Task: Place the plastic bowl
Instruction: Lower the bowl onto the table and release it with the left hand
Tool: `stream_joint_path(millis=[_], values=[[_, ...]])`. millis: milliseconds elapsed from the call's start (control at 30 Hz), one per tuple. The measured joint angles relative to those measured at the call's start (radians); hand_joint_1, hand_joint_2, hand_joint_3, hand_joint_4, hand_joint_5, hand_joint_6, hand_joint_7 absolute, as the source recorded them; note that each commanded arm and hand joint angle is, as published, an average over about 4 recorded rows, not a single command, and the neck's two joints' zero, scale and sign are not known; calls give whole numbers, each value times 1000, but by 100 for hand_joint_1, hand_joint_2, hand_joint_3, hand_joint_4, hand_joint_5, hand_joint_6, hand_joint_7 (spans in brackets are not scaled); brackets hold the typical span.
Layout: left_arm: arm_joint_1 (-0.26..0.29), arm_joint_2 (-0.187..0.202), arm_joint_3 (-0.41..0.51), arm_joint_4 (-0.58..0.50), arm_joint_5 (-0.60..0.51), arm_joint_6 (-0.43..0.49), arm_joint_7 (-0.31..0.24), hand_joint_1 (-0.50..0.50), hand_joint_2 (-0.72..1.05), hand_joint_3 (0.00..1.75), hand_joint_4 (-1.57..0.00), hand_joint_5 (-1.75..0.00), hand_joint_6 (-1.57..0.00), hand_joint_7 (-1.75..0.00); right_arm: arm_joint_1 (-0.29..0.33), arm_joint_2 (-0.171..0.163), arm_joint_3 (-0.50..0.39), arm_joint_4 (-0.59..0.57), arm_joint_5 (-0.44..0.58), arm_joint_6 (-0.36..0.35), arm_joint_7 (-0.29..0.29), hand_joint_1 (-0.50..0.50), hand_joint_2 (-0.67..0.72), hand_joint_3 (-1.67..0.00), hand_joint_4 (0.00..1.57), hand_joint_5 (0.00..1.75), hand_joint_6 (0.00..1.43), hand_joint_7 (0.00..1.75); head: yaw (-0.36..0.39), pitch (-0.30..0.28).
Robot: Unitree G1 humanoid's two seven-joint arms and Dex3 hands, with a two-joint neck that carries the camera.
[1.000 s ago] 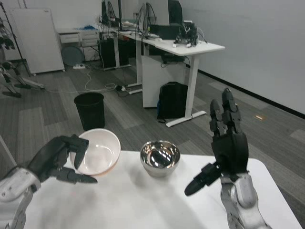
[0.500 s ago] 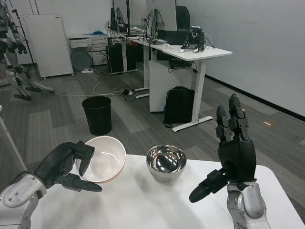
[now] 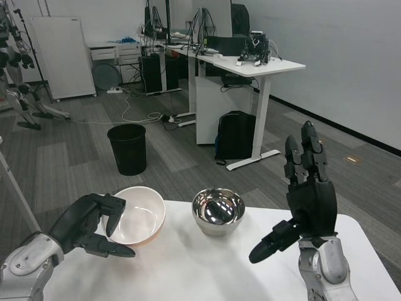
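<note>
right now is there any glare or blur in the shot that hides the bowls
Head view: sharp overall; the metal bowl shows bright mirror reflections inside, the plastic bowl a soft sheen, both rims readable; faint shadows on the white table.

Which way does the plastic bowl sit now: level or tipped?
Tipped. The plastic bowl leans toward the left robot hand gripping its rim, so its white inside faces partly sideways; it holds nothing.

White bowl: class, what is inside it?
The white bowl shows nothing on its visible inner wall. The left hand grips its near rim, with fingers curled inside, covering that part of the interior.
</note>
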Motion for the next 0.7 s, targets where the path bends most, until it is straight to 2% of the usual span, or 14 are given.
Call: stream_joint_path(millis=[200,367,600,667,700], values=[[12,0,-14,58,50,-20,0,-14,43,9,-123,-175,-134,-168,0,1,0,4,0,0,0,-45,41,0,0,0,0,0,4,-15],[12,0,-24,160,74,-76,0,-24,47,17,-122,-175,-134,-168,0,1,0,6,0,0,1,-46,41,0,0,0,0,0,20,-26],[9,0,-26,189,95,-103,3,-29,83,22,-114,-175,-131,-168,1,1,0,6,0,0,2,-45,41,-2,0,0,0,0,32,-31],[9,0,-26,191,95,-104,3,-34,87,26,-105,-175,-131,-164,1,1,0,6,0,0,2,-46,41,-4,0,0,0,0,34,-35],[9,0,-26,192,94,-106,4,-37,91,26,-94,-175,-130,-162,1,1,0,6,0,0,3,-46,41,-4,0,0,0,0,35,-36]])
